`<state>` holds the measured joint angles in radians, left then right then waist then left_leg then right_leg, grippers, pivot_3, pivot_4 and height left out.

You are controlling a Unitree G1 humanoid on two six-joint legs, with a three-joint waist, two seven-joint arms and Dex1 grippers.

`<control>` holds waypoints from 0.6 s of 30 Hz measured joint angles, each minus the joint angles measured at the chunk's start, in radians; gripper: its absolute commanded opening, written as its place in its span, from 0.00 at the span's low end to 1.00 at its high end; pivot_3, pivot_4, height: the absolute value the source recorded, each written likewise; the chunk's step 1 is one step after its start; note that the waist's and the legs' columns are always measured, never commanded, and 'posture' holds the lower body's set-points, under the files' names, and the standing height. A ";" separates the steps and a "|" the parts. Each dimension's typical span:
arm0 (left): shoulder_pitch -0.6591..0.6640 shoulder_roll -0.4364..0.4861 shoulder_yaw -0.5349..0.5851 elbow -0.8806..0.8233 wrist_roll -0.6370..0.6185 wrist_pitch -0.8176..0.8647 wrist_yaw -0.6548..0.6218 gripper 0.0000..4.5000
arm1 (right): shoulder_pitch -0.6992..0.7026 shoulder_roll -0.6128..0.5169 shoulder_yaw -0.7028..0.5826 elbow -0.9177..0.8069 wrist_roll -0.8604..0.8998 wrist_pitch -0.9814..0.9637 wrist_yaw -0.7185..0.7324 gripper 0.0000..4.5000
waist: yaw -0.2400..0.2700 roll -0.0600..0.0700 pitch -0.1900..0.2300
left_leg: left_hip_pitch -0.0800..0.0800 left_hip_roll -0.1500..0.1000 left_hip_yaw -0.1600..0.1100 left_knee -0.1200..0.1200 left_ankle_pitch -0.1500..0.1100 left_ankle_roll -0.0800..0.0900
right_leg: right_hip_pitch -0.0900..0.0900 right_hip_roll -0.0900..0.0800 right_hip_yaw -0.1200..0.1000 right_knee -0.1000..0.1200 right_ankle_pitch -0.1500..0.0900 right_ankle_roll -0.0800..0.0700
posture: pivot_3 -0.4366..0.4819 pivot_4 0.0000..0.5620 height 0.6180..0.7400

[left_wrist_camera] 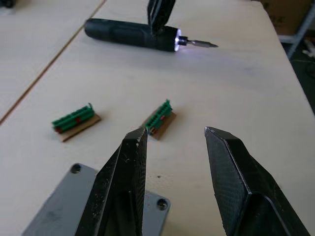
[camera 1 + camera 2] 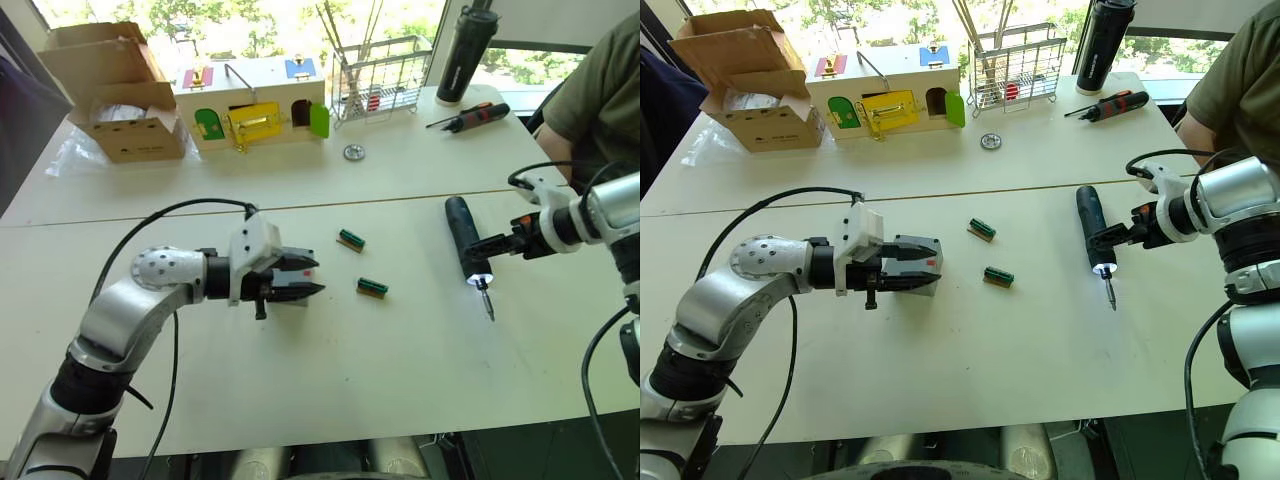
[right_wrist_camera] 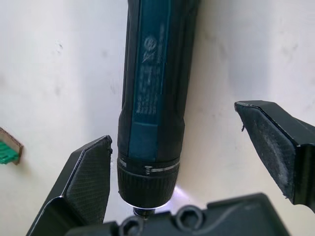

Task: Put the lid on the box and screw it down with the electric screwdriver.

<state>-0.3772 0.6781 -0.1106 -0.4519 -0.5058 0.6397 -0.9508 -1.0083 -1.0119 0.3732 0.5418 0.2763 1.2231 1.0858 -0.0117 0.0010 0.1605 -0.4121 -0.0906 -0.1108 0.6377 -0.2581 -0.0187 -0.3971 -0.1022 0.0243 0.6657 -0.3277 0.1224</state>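
Note:
My left gripper (image 2: 318,278) hovers part open over the middle of the table. Beneath its fingers (image 1: 129,167) lies a grey square piece (image 1: 59,206) with screw holes at its corners. This looks like the box (image 2: 918,252), with a red mark showing. I cannot tell whether the flat grey face is the lid. The electric screwdriver (image 2: 463,238) lies on the table to the right, its tip light on and its bit (image 2: 487,303) pointing toward the front edge. My right gripper (image 3: 177,162) is open, one finger on each side of the screwdriver's front end.
Two small green terminal blocks (image 2: 351,240) (image 2: 372,288) lie between the grippers. At the back stand a cardboard carton (image 2: 120,95), a wooden box with coloured doors (image 2: 255,112), a wire basket (image 2: 385,75), a black bottle (image 2: 465,45) and a red-and-black screwdriver (image 2: 475,117). A person (image 2: 595,90) sits far right.

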 measured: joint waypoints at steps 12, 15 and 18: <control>0.153 0.147 0.324 0.078 -0.238 0.263 0.020 0.42 | 0.375 0.125 -0.597 -0.646 0.212 -0.097 -0.123 0.99 | -0.004 -0.001 -0.001 | 0.000 0.002 -0.003 -0.001 0.000 0.001 | 0.000 0.001 -0.001 0.001 0.000 0.000 | 0.48 0.27 1.00; 0.246 0.214 0.363 0.080 -0.259 0.296 -0.010 0.42 | 0.593 0.257 -0.706 -0.885 0.329 -0.119 -0.147 0.99 | 0.006 -0.001 -0.001 | 0.000 0.001 -0.005 0.000 0.000 0.000 | 0.002 0.000 -0.002 0.002 0.000 0.000 | 0.48 0.27 1.00; 0.304 0.273 0.410 0.088 -0.274 0.321 -0.043 0.42 | 0.796 0.260 -0.711 -1.023 0.436 -0.103 -0.092 0.99 | 0.021 -0.001 0.000 | 0.000 0.000 -0.004 0.005 -0.001 0.001 | 0.005 0.000 -0.002 0.001 0.000 0.000 | 0.48 0.27 1.00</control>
<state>-0.0727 0.9515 0.2996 -0.3638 -0.7797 0.9610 -0.9940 -0.2125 -0.7519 -0.3377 -0.4807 0.7128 1.1199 0.9936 0.0088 0.0001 0.1601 -0.4117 -0.0903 -0.1149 0.6432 -0.2588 -0.0177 -0.3923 -0.1025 0.0228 0.6668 -0.3275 0.1225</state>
